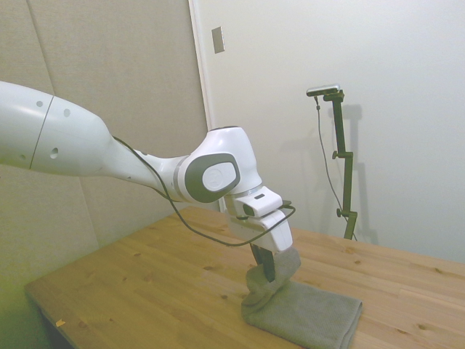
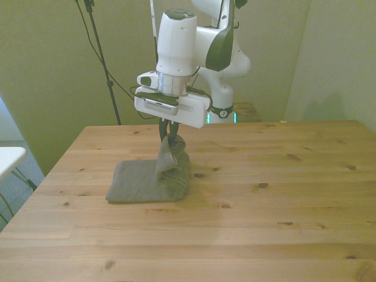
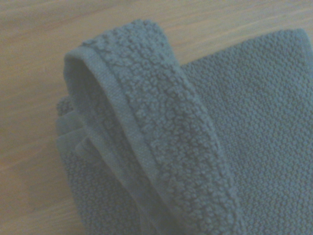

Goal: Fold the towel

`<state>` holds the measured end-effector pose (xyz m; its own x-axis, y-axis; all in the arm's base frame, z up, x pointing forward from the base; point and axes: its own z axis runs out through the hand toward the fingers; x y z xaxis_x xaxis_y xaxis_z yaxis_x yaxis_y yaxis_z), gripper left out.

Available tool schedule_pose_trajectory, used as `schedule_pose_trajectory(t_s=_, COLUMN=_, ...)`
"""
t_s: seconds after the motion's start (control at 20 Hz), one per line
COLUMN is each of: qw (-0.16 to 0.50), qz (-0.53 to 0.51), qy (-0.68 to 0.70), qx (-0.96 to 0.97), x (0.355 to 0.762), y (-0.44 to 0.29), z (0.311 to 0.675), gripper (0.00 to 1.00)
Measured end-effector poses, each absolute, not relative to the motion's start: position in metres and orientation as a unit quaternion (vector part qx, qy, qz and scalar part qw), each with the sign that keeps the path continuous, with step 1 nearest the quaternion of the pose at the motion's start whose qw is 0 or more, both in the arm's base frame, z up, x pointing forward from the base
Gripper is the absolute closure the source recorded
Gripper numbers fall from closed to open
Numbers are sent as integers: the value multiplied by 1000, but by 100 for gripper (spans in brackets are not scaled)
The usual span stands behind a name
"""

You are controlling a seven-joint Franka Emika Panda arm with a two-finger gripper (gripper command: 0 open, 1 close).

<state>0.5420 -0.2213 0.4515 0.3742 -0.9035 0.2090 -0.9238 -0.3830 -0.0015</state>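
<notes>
Pale walls and padded panels close in a plain wooden table [image 2: 282, 194], and on it lies the grey-brown towel [image 2: 141, 183], toward the front view's left. Most of it rests flat on the boards, but one end is pulled up off the table into a soft standing fold. Pinching the top of that fold is the gripper [image 2: 169, 134], its dark fingers drawn tight together on the cloth with only the towel's thickness between them. White arm [image 1: 87, 145] and wrist lean down steeply over it, a black cable [image 1: 196, 225] looping beneath. Up close, the wrist view shows the hemmed edge [image 3: 122, 117] of the lifted end curling over the flat terry below it.
</notes>
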Motion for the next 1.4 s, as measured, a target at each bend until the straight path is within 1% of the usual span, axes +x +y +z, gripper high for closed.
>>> schedule_pose_trajectory(t_s=0.3, qw=50, qz=109, qy=-551, qx=826, x=552, y=-225, z=487, gripper=100)
schedule_pose_trajectory(t_s=0.55, qw=15, qz=105, qy=-552, qx=827, x=547, y=-237, z=496, gripper=100)
schedule_pose_trajectory(t_s=0.8, qw=-4, qz=107, qy=-564, qx=819, x=530, y=-268, z=504, gripper=100)
schedule_pose_trajectory(t_s=1.05, qw=-20, qz=95, qy=-579, qx=809, x=516, y=-301, z=490, gripper=100)
schedule_pose_trajectory(t_s=1.25, qw=-44, qz=84, qy=-582, qx=808, x=512, y=-323, z=473, gripper=100)
schedule_pose_trajectory(t_s=1.4, qw=-50, qz=80, qy=-583, qx=807, x=512, y=-331, z=465, gripper=100)
